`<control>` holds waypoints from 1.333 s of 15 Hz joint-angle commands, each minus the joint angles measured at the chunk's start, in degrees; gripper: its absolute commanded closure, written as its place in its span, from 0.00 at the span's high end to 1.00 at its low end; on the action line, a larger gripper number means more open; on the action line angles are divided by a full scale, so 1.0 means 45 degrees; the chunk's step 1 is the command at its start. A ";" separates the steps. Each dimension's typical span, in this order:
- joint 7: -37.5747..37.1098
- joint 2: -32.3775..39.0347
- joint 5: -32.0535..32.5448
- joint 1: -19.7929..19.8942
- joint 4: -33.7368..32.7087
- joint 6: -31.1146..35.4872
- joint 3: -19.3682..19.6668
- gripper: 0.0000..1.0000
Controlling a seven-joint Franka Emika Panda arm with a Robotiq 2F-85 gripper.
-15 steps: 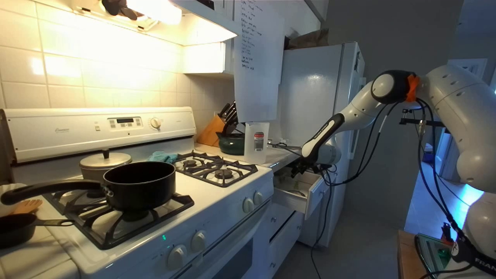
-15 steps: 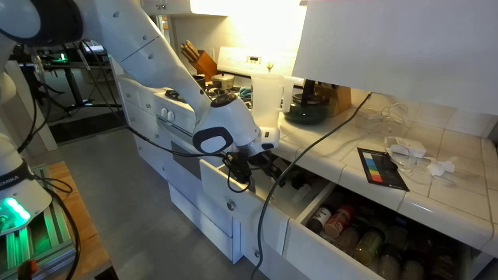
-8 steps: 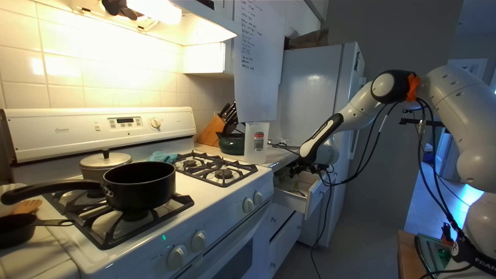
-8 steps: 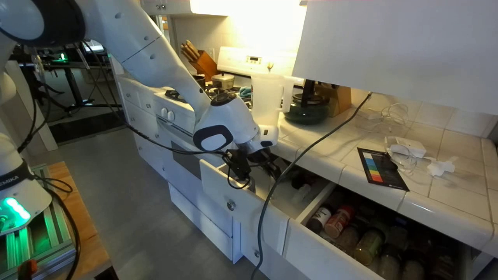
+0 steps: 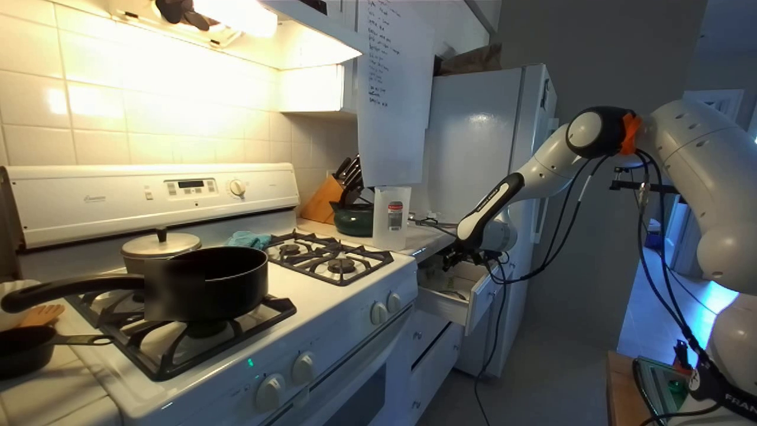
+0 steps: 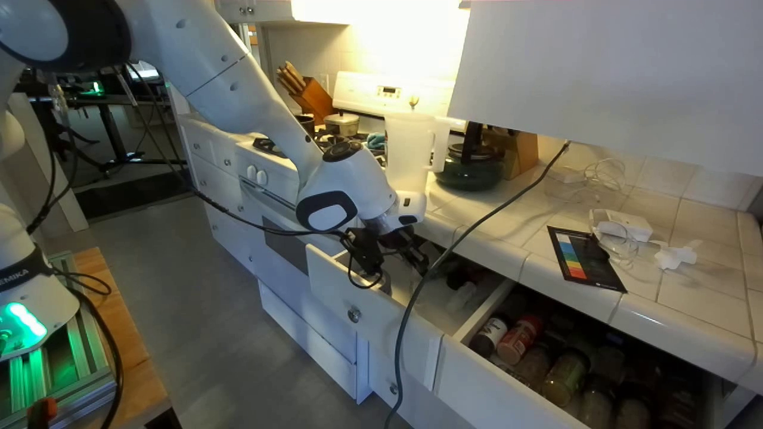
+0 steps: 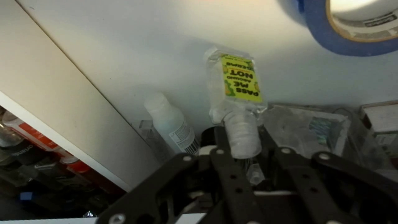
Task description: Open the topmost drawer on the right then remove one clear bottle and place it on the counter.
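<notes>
The topmost drawer [image 6: 375, 304] stands pulled out below the counter [image 6: 512, 214], seen in both exterior views. Inside it, a small clear bottle [image 7: 236, 81] with a yellow label shows in the wrist view, its ribbed white cap pointing toward my hand. My gripper [image 7: 241, 133] is shut on that cap, one finger on each side. The bottle's body still appears at the drawer floor; whether it touches cannot be told. From outside, my gripper [image 6: 411, 256] reaches down into the drawer, and the bottle is hard to make out there.
Beside the held bottle lie a white bottle [image 7: 172, 121], a clear plastic box [image 7: 298, 130] and a blue tape roll [image 7: 326, 37]. A neighbouring open drawer [image 6: 495, 387] holds several jars. A dark cable [image 6: 477, 223] hangs across the front. A pitcher [image 6: 408, 152] and colour card [image 6: 584, 259] rest on the counter.
Over the last second my gripper has come shut, its fingers now around the bottle's cap. The hand has barely moved. The drawer has stayed where it was.
</notes>
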State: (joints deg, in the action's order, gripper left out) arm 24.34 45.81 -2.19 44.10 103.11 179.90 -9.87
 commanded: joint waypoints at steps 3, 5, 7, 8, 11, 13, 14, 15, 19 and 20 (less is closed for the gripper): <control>-0.0143 -0.1457 0.0553 0.1412 0.1481 0.0381 -0.1580 0.06; 0.0012 -0.1973 0.0557 0.2428 0.2062 0.0150 -0.2725 0.06; 0.0146 -0.2443 0.0466 0.3612 0.2626 -0.0197 -0.3990 0.06; 0.0246 -0.2582 0.0407 0.4232 0.2855 -0.0346 -0.4613 0.06; 0.0507 -0.3013 0.0188 0.5921 0.3457 -0.0609 -0.6185 0.06; 0.0657 -0.3174 0.0250 0.7009 0.3703 -0.0302 -0.7098 0.06; 0.0714 -0.3255 0.0332 0.7430 0.3761 -0.0081 -0.7439 0.06; 0.0739 -0.3326 0.0392 0.7878 0.3793 0.0061 -0.7794 0.06; 0.1273 -0.3607 0.0117 0.9081 0.3330 0.0125 -0.8934 0.06; 0.1206 -0.3695 0.0085 0.9099 0.3025 -0.0070 -0.8973 0.06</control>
State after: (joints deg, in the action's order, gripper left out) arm 29.20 30.99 -1.84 82.86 117.88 180.19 -48.05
